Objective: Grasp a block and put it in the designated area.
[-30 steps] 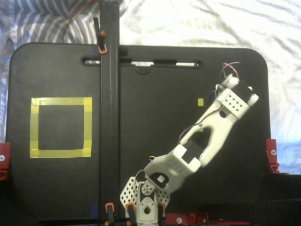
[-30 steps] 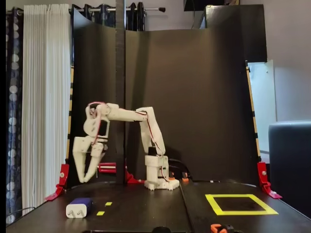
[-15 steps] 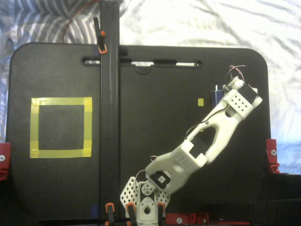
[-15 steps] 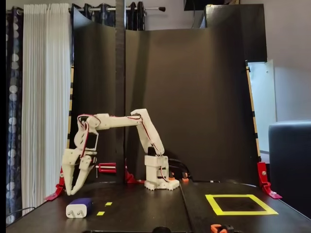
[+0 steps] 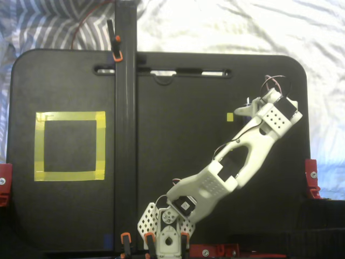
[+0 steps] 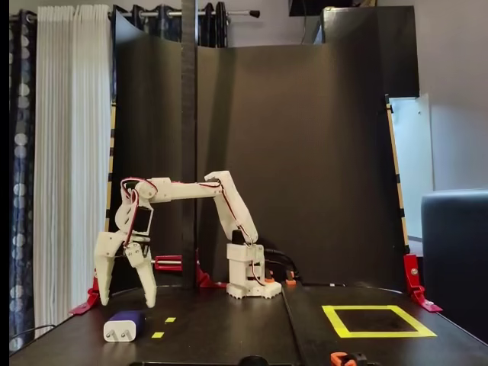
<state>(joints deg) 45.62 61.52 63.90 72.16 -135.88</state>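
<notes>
The block [image 6: 124,325], dark navy with a white face showing two metal prongs, lies on the black table at the front left of the low fixed view. My gripper [image 6: 127,303] hangs open just above and behind it, fingertips pointing down and spread wider than the block. In the top-down fixed view the white wrist [image 5: 276,116] covers the block, and only one white finger [image 5: 242,110] sticks out to its left. The designated area is a yellow tape square [image 5: 70,116] at the far left there, and it appears at the right [image 6: 389,333] in the low view, far from the gripper.
A black vertical post [image 5: 125,135] stands between the gripper's side and the tape square. Small yellow markers [image 5: 230,117] [image 6: 158,335] lie near the block. Red clamps [image 5: 311,178] grip the table's edges. The arm's base [image 6: 250,278] sits at the table's back centre.
The arm has reached further out and lowered toward the block. Its jaws, close together before, have spread wide over the block. The block has not moved.
</notes>
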